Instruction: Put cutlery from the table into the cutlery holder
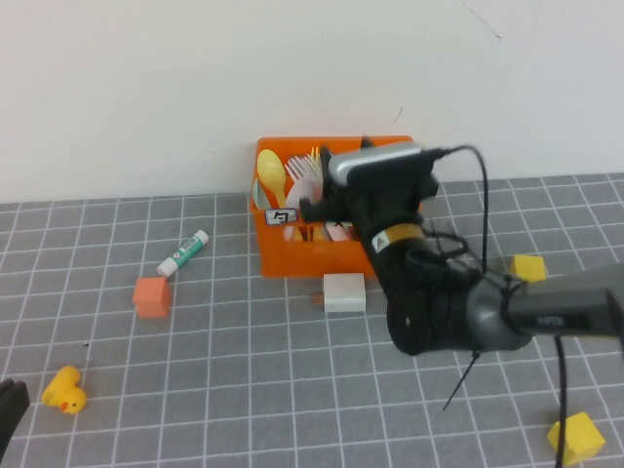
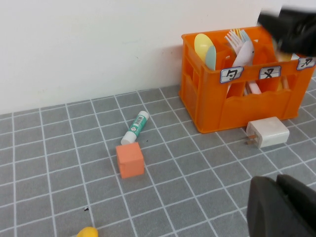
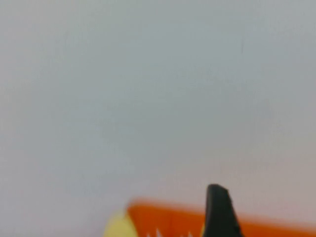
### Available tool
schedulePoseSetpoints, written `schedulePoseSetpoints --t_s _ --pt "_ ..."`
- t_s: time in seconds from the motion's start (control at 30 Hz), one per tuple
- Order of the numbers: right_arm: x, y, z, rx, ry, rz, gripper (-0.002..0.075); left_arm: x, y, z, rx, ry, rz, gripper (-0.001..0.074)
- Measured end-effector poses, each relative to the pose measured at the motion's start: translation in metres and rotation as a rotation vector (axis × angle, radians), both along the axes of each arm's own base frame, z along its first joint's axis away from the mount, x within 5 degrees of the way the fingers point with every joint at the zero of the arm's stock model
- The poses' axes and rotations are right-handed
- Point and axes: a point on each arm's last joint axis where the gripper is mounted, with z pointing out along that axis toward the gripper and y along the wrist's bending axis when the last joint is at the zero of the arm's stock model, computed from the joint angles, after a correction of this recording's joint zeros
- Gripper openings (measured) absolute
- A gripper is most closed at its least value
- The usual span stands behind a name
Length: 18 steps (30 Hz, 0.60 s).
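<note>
The orange cutlery holder (image 1: 292, 255) (image 2: 217, 106) stands at the back of the grey table (image 1: 244, 370) against the wall. A pale pink fork (image 1: 302, 175) (image 2: 241, 47) stands in it, tines up, beside a yellow spoon (image 1: 272, 175) (image 2: 202, 45) and a light blue piece of cutlery (image 2: 211, 57). My right gripper (image 2: 291, 27) hovers over the holder's top; its wrist view shows a single black finger (image 3: 219, 212) above the orange rim (image 3: 163, 217), the jaws apart and empty. My left gripper (image 1: 10, 409) (image 2: 275, 178) is held high at the near left, shut and empty.
A white charger block (image 1: 343, 292) (image 2: 266, 132) lies just in front of the holder. A green-and-white tube (image 1: 183, 253) (image 2: 135, 127) and a small orange cube (image 1: 151, 295) (image 2: 130, 160) lie to the left. A yellow duck (image 1: 63, 391) and two yellow blocks (image 1: 527, 267) (image 1: 575, 436) sit nearer.
</note>
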Motion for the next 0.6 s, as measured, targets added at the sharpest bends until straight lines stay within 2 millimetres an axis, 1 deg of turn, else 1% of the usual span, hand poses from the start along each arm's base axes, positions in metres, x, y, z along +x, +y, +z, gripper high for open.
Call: schedulePoseSetpoints --t_s 0.03,0.13,0.23,0.3,0.4,0.47,0.5,0.6 --pt "0.0 -0.001 0.008 0.009 -0.025 -0.004 0.0398 0.0 0.0 0.0 0.0 0.0 0.0 0.0" --pt "-0.006 -0.001 0.052 0.04 -0.127 -0.006 0.0291 0.0 0.0 0.0 0.0 0.0 0.0 0.0" --pt "-0.022 -0.003 0.115 0.013 -0.299 0.03 0.0135 0.0 0.0 0.0 0.01 -0.007 0.0 0.0" --pt "-0.038 -0.006 0.16 -0.034 -0.437 0.07 0.0057 0.0 0.0 0.001 0.013 -0.012 -0.001 0.0" --pt "-0.062 -0.012 0.211 -0.125 -0.54 0.138 0.0016 0.0 0.0 0.001 0.018 -0.017 -0.001 0.0" --pt "-0.074 -0.017 0.232 -0.178 -0.537 0.179 0.0008 0.0 0.001 0.001 0.027 -0.023 0.0 0.0" --pt "-0.083 -0.022 0.246 -0.206 -0.534 0.197 0.0005 0.0 0.001 0.001 0.029 -0.026 0.001 0.0" --pt "-0.101 -0.035 0.268 -0.318 -0.446 0.249 0.0 -0.002 0.002 0.003 0.026 -0.044 0.001 0.0"
